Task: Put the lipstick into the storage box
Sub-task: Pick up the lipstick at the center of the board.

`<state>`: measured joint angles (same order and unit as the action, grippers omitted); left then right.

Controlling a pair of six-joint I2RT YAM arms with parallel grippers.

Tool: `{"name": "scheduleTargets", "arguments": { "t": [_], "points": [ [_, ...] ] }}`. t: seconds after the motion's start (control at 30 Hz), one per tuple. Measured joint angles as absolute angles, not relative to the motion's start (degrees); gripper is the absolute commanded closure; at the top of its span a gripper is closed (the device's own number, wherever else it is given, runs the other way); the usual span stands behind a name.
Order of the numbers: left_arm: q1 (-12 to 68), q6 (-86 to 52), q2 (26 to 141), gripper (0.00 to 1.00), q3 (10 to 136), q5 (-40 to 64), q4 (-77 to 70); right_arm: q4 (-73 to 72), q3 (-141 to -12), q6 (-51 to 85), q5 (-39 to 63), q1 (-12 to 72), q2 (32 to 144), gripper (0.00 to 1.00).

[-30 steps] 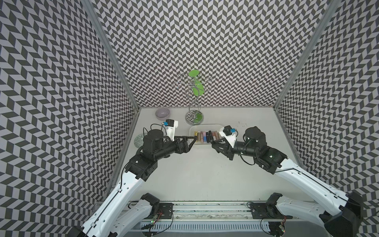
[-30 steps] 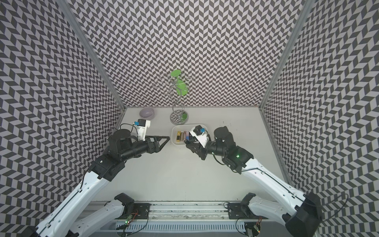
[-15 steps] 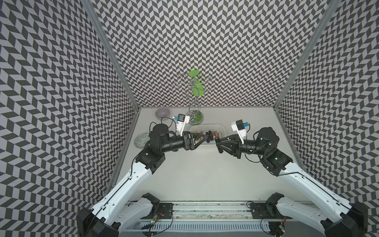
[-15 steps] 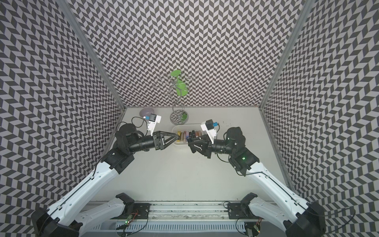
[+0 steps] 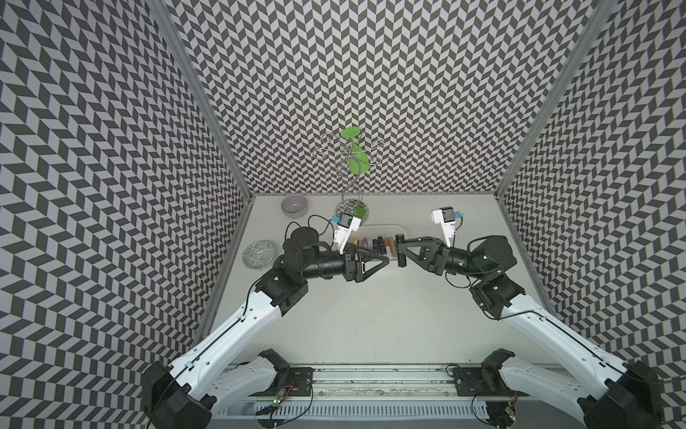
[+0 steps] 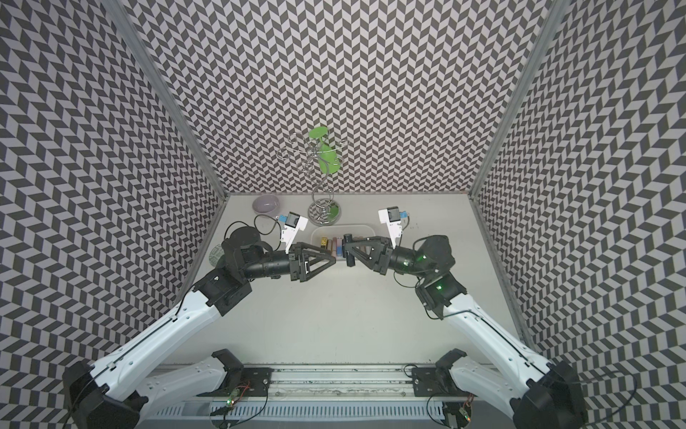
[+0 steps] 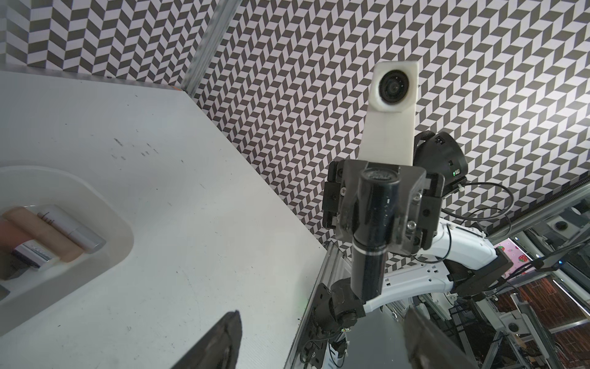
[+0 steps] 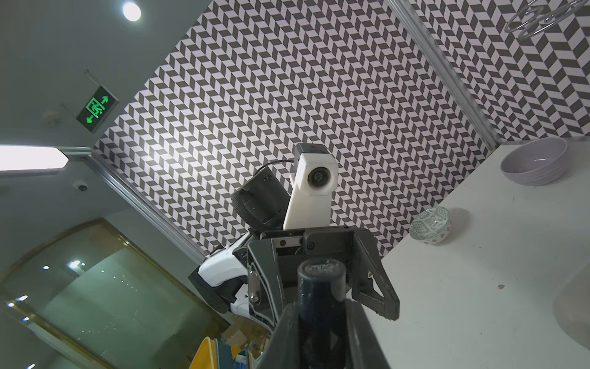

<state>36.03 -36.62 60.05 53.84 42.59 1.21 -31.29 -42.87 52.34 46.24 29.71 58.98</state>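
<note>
Grey tabletop (image 5: 371, 315), lipstick (image 5: 401, 263) in right gripper (image 5: 401, 250)

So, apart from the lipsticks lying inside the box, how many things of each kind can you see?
storage box: 1
round dishes: 2 (lilac bowl, green-patterned dish)
wire stand: 1
lipstick, held in the right gripper: 1
Total: 5

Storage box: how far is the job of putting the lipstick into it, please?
Done: several lipsticks already lie in a row inside the storage box. In hand: the right gripper is shut on a black lipstick, held upright in the air near the box and facing the open, empty left gripper. Left: this lipstick is not yet in the box; it must be lowered in and released, perhaps after a handover.
</note>
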Motion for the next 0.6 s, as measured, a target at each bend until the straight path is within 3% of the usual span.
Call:
{"name": "scheduleTargets", "arguments": {
  "t": [0.6],
  "points": [
    [38.4, -35.6, 64.9, 0.22, 57.8, 46.4, -3.0, -39.1, -41.1, 60.9, 44.3, 29.7, 59.0, 0.78]
  ]
}}
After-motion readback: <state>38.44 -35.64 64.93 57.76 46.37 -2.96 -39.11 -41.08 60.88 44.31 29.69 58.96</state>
